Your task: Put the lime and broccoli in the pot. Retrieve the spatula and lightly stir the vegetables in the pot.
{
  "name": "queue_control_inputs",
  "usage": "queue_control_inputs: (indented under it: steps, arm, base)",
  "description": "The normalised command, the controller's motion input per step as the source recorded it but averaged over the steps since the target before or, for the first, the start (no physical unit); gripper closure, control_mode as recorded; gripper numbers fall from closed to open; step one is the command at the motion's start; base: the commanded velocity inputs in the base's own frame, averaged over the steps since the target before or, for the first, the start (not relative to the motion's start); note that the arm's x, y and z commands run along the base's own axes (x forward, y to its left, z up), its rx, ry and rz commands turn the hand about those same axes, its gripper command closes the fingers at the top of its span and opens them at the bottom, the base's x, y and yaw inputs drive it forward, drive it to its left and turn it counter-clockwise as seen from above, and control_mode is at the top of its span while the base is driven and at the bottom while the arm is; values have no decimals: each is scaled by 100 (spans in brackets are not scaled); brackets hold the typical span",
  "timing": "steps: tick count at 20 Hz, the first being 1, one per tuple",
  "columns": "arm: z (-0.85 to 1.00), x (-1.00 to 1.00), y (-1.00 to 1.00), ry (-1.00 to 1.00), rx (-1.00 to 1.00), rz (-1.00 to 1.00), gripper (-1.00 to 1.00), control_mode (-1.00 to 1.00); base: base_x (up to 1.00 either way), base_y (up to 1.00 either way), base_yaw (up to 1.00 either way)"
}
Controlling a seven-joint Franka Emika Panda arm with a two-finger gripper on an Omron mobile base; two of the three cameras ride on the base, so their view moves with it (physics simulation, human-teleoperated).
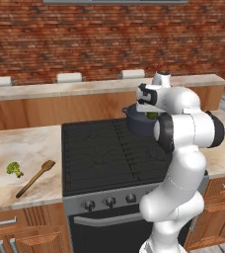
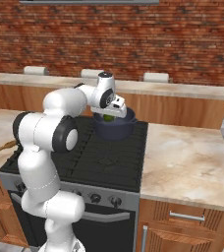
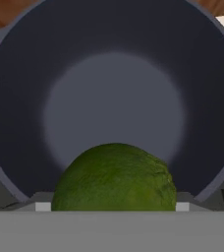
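My end effector (image 2: 109, 116) holds the lime (image 3: 114, 178) tight over the pot (image 3: 112, 88) — next I let go.

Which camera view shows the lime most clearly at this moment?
The hand view: the lime is large there, directly above the open pot. In the left base view it is a small green patch behind the arm; in the right base view, a small patch under the tool.
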Motion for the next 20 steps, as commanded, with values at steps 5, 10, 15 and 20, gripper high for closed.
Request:
queue_control_inputs:
  steps: [5, 10, 15, 20]
  arm:
    - [-11, 7, 0, 0, 0, 0, 100, -100]
    - [-17, 42, 0, 0, 0, 0, 100, -100]
    - [0, 31, 0, 0, 0, 0, 100, -100]
    - [-12, 19, 0, 0, 0, 0, 100, -100]
  base:
    - [0, 0, 0]
    - [0, 0, 0]
    - [0, 0, 0]
    - [0, 0, 0]
